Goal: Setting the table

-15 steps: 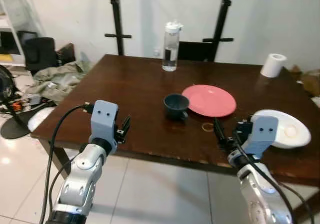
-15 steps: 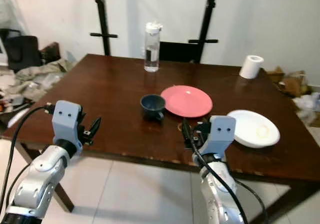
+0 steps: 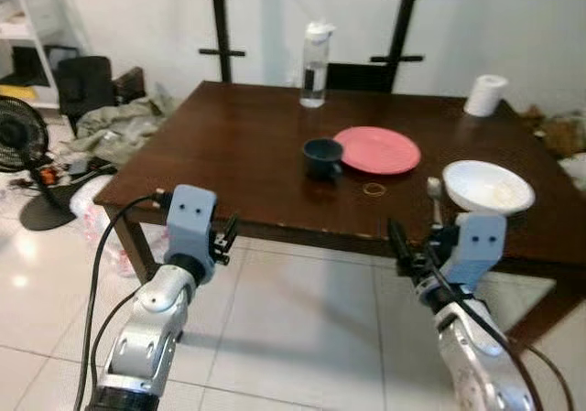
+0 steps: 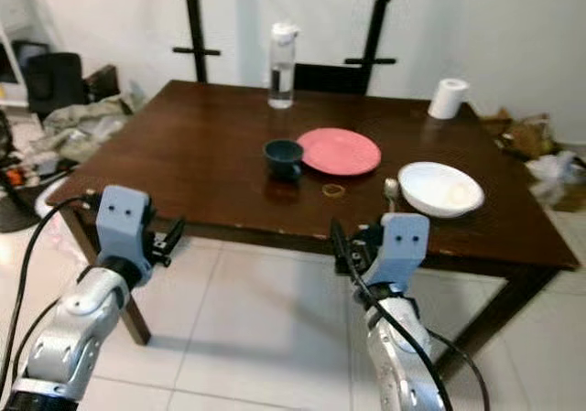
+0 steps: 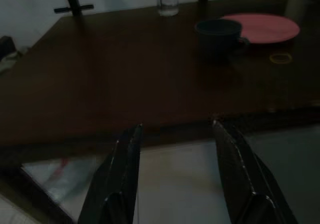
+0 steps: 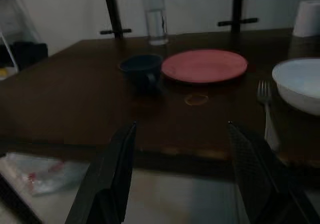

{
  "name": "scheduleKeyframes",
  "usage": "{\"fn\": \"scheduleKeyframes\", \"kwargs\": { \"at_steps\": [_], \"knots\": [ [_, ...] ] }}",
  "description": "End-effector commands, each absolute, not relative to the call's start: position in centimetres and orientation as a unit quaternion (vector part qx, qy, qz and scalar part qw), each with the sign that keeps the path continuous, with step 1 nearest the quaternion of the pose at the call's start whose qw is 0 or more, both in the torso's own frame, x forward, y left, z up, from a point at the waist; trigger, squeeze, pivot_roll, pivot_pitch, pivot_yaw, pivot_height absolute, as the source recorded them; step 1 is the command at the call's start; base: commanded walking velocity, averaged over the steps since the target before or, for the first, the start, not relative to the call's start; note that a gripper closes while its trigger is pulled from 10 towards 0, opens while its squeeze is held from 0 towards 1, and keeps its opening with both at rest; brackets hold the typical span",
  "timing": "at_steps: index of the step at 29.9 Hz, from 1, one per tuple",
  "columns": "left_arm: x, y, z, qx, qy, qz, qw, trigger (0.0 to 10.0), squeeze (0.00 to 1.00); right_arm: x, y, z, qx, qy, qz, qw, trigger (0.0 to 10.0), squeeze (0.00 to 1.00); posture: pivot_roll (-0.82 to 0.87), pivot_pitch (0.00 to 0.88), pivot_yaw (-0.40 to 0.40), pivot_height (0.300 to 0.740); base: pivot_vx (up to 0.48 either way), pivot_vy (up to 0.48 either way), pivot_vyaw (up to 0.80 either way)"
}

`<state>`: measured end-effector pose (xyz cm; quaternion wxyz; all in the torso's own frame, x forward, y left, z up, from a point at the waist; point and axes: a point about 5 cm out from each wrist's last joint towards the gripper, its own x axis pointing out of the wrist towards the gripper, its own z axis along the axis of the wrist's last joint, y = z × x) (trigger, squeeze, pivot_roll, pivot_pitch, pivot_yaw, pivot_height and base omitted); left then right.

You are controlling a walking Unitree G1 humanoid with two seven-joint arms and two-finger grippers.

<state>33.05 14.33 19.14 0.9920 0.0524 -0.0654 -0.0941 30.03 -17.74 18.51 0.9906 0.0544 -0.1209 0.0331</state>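
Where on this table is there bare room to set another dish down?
The table's whole left half is bare, from the cup out to the left edge. The right side is crowded: pink plate, rubber band, fork, white bowl.

The table (image 3: 238, 146) is dark wood with a polished sheen, its front edge chipped pale in spots. The pink plate (image 3: 377, 149) looks matt, the dark cup (image 3: 322, 156) faintly glossy, and the white bowl (image 3: 488, 186) near the right edge smooth and shiny. A metal fork (image 6: 266, 115) lies beside the bowl. The bottle (image 3: 314, 65) at the far edge is clear plastic; a paper roll (image 3: 484, 94) sits at the far right corner. The floor (image 3: 275, 329) is glossy pale tile. Both arms wear brushed silver metal and matt blue-grey plastic.
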Motion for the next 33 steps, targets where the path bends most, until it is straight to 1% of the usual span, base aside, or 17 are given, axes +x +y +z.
{"fn": "scheduleKeyframes", "kwargs": {
  "at_steps": [1,16,22,33],
  "knots": [
    [32.91,14.97,18.61,0.057,-0.056,-0.084,0.993,10.0,0.0,29.91,-17.19,18.32,0.059,-0.117,0.041,0.991,10.0,0.0,0.05,0.059,0.072,0.74,-0.334,0.0,0.0],
    [32.98,14.9,18.64,0.056,-0.057,-0.085,0.993,10.0,0.0,29.91,-17.16,18.29,0.06,-0.115,0.042,0.991,10.0,0.0,0.04,0.058,0.072,0.74,-0.311,0.0,0.0],
    [33.01,14.91,18.62,0.055,-0.057,-0.085,0.993,10.0,0.0,29.93,-17.13,18.31,0.053,-0.114,0.047,0.991,10.0,0.0,0.04,0.054,0.072,0.74,0.0,0.0,0.0],
    [33.07,14.79,18.7,0.049,-0.059,-0.089,0.993,10.0,0.0,29.81,-16.56,18.41,0.04,-0.115,0.073,0.99,10.0,0.0,0.04,0.049,0.073,0.74,0.0,0.0,0.78]
  ]
}}
